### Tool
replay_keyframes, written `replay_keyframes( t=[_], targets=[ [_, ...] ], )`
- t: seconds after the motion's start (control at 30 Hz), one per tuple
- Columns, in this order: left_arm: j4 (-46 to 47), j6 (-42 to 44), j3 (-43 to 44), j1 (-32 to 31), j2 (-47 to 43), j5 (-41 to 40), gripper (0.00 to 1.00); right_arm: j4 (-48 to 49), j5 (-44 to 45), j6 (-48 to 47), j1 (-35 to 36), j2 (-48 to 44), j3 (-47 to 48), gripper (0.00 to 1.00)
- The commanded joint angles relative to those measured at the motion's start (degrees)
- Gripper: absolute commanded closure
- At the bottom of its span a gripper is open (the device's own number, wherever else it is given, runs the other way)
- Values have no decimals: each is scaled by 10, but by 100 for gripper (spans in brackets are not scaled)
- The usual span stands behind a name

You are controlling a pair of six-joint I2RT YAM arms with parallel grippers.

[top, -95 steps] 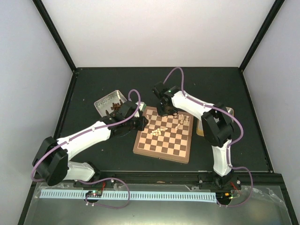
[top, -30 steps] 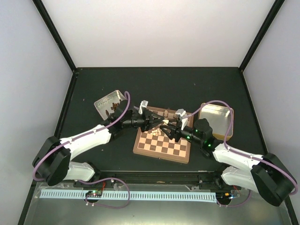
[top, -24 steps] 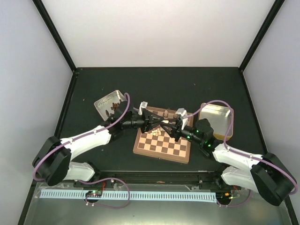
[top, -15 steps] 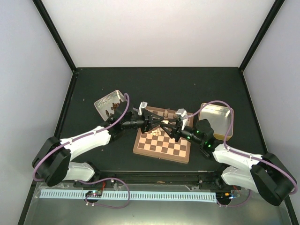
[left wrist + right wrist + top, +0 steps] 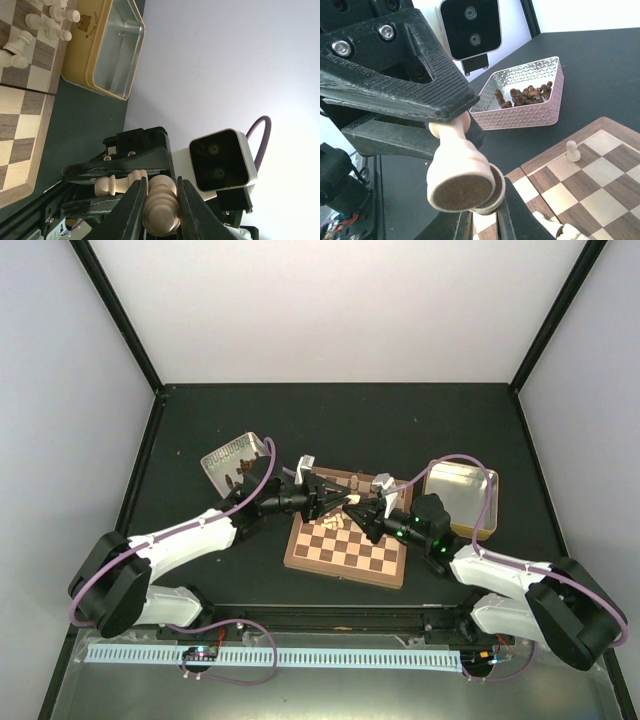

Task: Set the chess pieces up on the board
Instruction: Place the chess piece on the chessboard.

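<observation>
Over the far middle of the square checkered wooden board [image 5: 345, 550], the left gripper [image 5: 160, 195] and right gripper [image 5: 485, 212] met tip to tip, both pinched shut on pale cream wooden chess pieces [image 5: 457, 187] (one or two, I couldn't tell), apparently a handover for upright placing.

From above, the light is bright and even, seemingly falling from overhead. The white back wall [image 5: 340, 310] is nearly washed out, while the black table [image 5: 340, 420] soaks up the light and carries only faint, soft shadows. The silver tin [image 5: 222, 450] glints a little. On the left wrist view the pale wall [image 5: 225, 75] flares to pure white at the lower right, and the chess piece [image 5: 161, 205] nearest the lens goes soft. On the right wrist view the board [image 5: 600, 185] stays fairly crisp under flat, shadowless light.
</observation>
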Motion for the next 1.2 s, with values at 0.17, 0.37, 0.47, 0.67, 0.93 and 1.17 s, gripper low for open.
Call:
replay_keyframes(
  t=[0.17, 0.37, 0.47, 0.67, 0.93, 1.17],
  targets=[
    [-13, 29, 13, -3, -12, -17, 98, -3, 23, -9, 3, -45, -22, 99],
    [-72, 80, 34, -2, -12, -51, 98, -49, 50, 5, 3, -99, -56, 99],
    [-159, 177, 71, -4, -31, -108, 98, -119, 88, 28, 3, -142, -53, 99],
    [-336, 408, 176, -36, 7, -265, 98, -403, 283, 90, 3, -225, 7, 99],
    [-462, 617, 337, -122, 158, -459, 99, -618, 450, 149, 2, -260, 98, 99],
    [-477, 670, 402, -146, 264, -530, 98, -705, 540, 212, 1, -305, 108, 99]
  ],
)
